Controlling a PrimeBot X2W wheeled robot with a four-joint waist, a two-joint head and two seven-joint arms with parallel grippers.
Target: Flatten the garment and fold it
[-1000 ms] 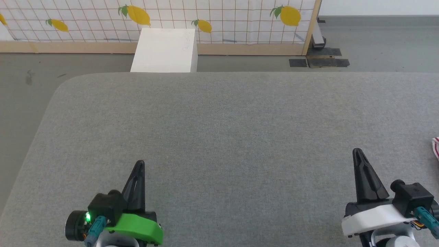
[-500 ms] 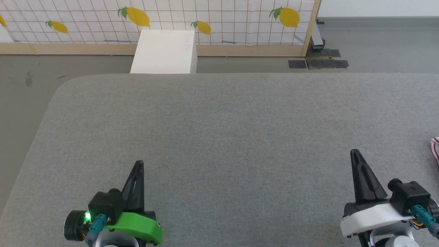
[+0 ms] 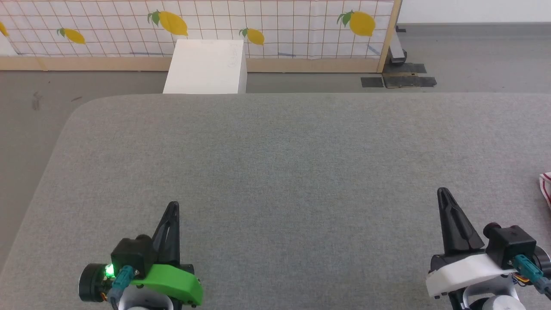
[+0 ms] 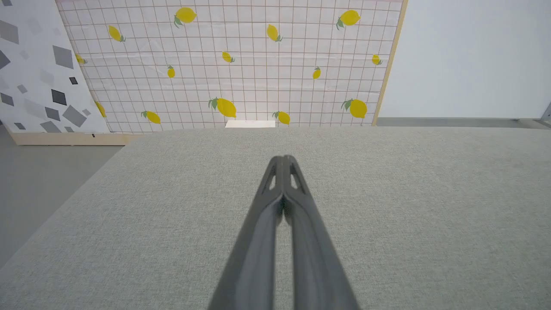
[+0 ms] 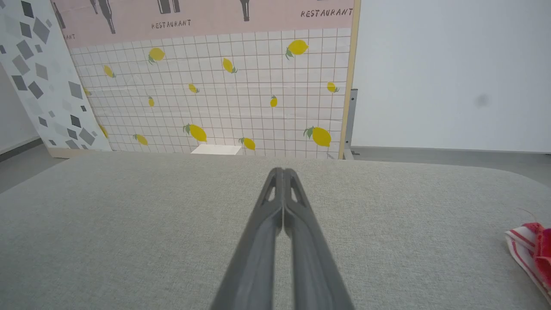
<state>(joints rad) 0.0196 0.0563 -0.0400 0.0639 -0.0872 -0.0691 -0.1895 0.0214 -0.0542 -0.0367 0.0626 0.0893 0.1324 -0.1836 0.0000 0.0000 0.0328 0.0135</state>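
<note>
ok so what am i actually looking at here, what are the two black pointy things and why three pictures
This is a two-armed robot at a grey padded table. One picture comes from a camera on its head, looking down at the work. The black spikes are its grasping parts: the left end effector on the green mount and the right end effector on the white one. Each has two long fingers, here pressed shut and holding nothing. The other two pictures come from a camera on each wrist, looking along those fingers. On the table, a corner of a red and white striped garment peeks in at the robot's far right, untouched. Beyond the table stand a white box and a lemon-print screen.
</note>
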